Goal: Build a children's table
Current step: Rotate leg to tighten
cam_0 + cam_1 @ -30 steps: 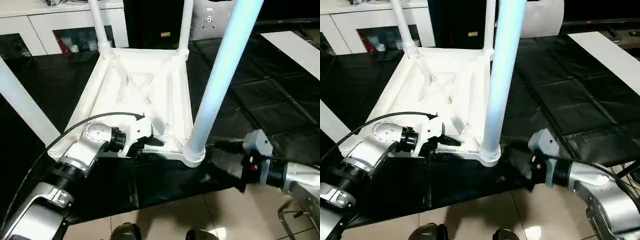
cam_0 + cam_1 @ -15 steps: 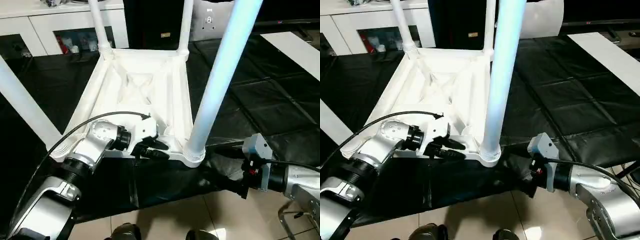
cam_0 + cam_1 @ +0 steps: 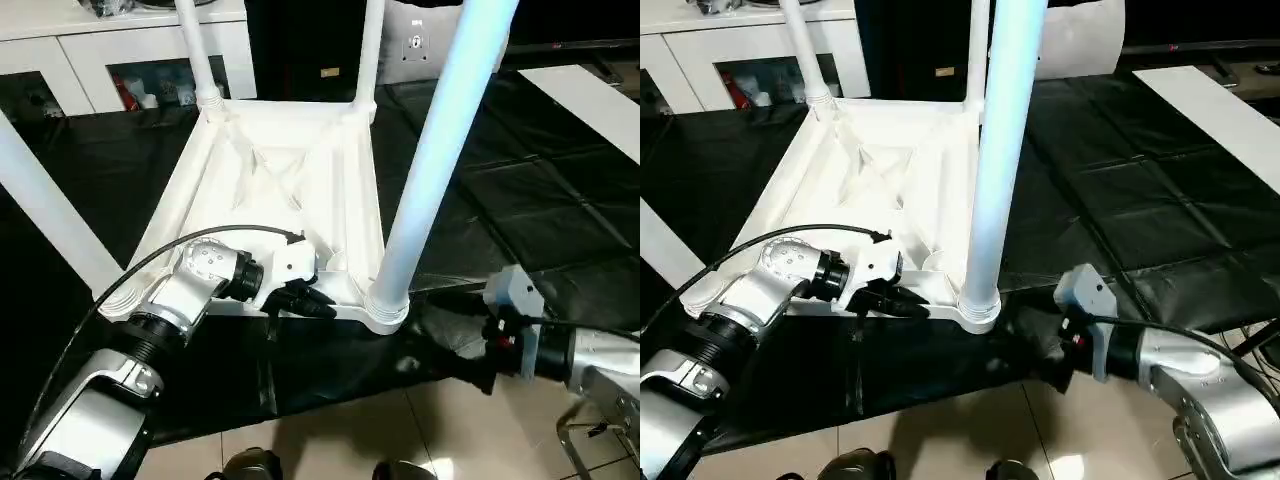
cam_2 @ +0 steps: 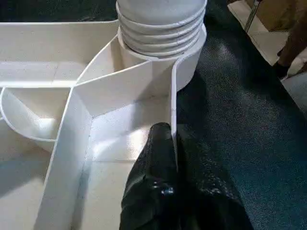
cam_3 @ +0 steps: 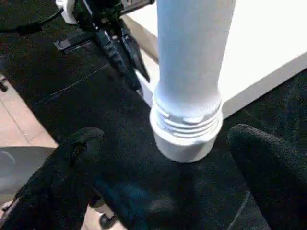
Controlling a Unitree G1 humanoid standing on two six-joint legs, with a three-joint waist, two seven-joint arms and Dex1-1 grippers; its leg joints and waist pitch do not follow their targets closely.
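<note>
The children's table [image 3: 290, 190] lies upside down on the black mat [image 3: 520, 190], ribbed underside up, with tube legs standing in its corner sockets. Taking the near right leg [image 3: 425, 170] as the landmark: its long axis runs straight up from its threaded socket at the tabletop's near right corner, and the other legs rise at the far corners and at the near left.

The left gripper [image 3: 308, 303] sits just to the left of that leg's base, its fingers [image 4: 160, 163] pressed together on the tabletop's thin near rim wall, one finger inside the wall, one outside. The right gripper [image 5: 163, 158] is low on the other side of the leg, spread wide, its two fingers [image 5: 273, 167] pointing at the socket collar but stopping short of it.

Both hands are near the leg; the right one faces it squarely, so I judge any coming grasp would mean closing level across the upright tube while the left steadies the tabletop
</note>
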